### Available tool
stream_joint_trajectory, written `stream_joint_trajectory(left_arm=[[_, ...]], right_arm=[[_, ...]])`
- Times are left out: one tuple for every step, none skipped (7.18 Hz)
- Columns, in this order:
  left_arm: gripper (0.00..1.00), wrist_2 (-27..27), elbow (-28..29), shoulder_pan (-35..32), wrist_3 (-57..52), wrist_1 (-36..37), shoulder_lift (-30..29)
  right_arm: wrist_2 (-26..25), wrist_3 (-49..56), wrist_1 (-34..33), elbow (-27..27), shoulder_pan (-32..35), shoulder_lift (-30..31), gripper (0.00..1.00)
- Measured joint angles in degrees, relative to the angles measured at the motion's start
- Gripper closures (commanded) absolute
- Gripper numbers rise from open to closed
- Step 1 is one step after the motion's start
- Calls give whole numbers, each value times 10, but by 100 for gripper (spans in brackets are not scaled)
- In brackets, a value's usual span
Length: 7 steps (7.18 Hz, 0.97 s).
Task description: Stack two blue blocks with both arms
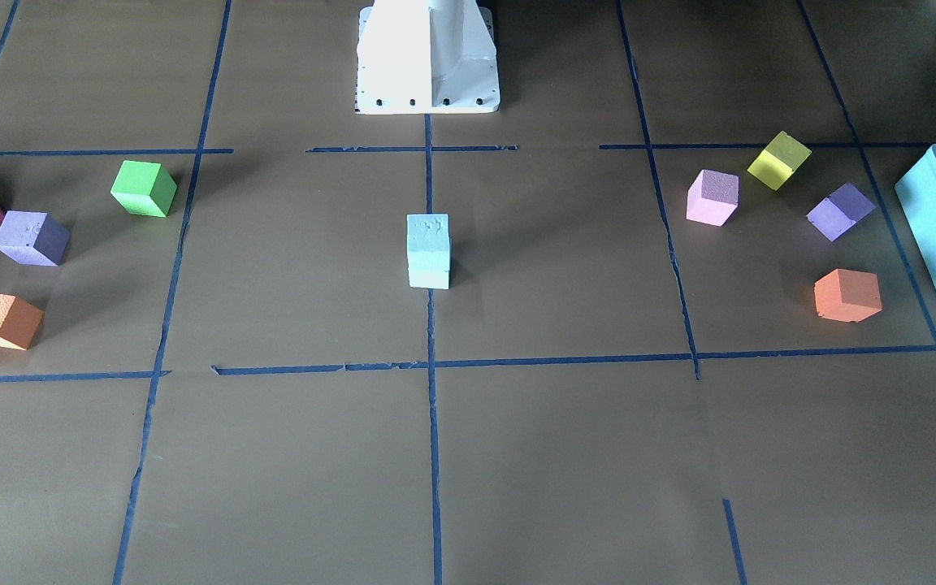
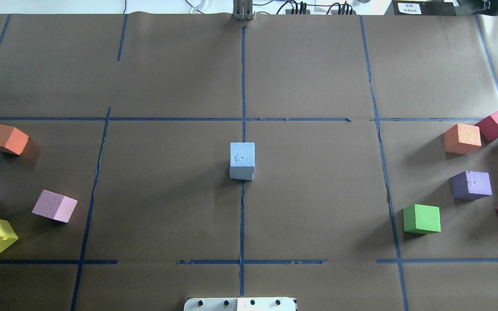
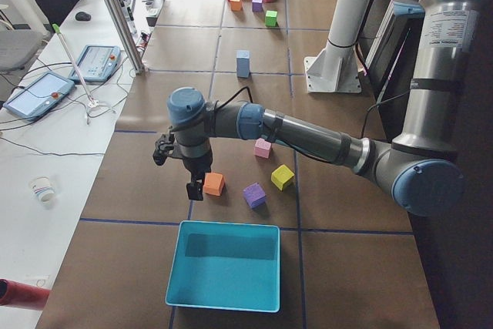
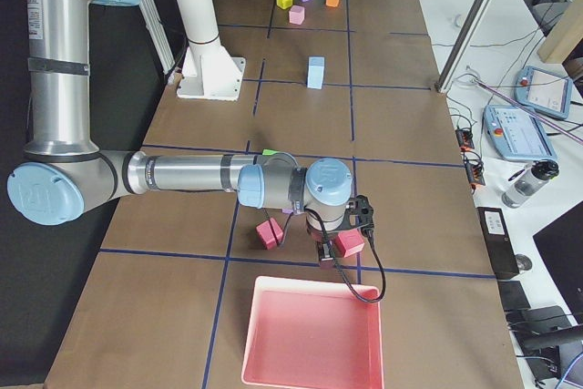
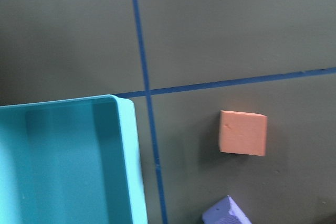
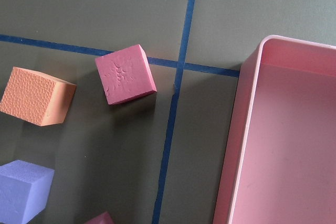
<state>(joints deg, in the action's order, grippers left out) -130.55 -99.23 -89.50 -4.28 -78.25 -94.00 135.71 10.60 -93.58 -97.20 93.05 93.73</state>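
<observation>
- Blue blocks (image 2: 242,160) stood stacked upright at the table (image 2: 318,194) centre, well apart from left end effector (image 3: 193,186) and right end effector (image 4: 328,250), neither clearly nearer.
- Either's opening could not be told.

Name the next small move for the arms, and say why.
Probably nothing more than moving the left arm on while the right arm holds still: the upper blue block already sits on the lower blue block, and the left arm and right arm hang far out to either side, clear of the stack.
</observation>
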Motion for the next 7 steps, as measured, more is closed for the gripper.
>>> stream_joint_trajectory(left_arm=[[0,-7,41,-13,-6,-48,14],[0,-9,71,-19,-7,-92,27],[0,-16,88,-23,-4,-126,44],[0,-33,92,-24,8,-145,58],[0,-50,87,-25,24,-152,65],[0,-59,81,-25,33,-154,68],[0,-63,78,-25,37,-154,68]], right_arm=[[1,-6,4,-1,1,1,0],[3,-8,5,-2,1,1,0],[6,-9,6,-3,1,1,0],[9,-9,6,-3,2,0,0],[10,-9,6,-4,2,0,0],[10,-10,6,-4,2,0,0],[10,-10,6,-5,2,0,0]])
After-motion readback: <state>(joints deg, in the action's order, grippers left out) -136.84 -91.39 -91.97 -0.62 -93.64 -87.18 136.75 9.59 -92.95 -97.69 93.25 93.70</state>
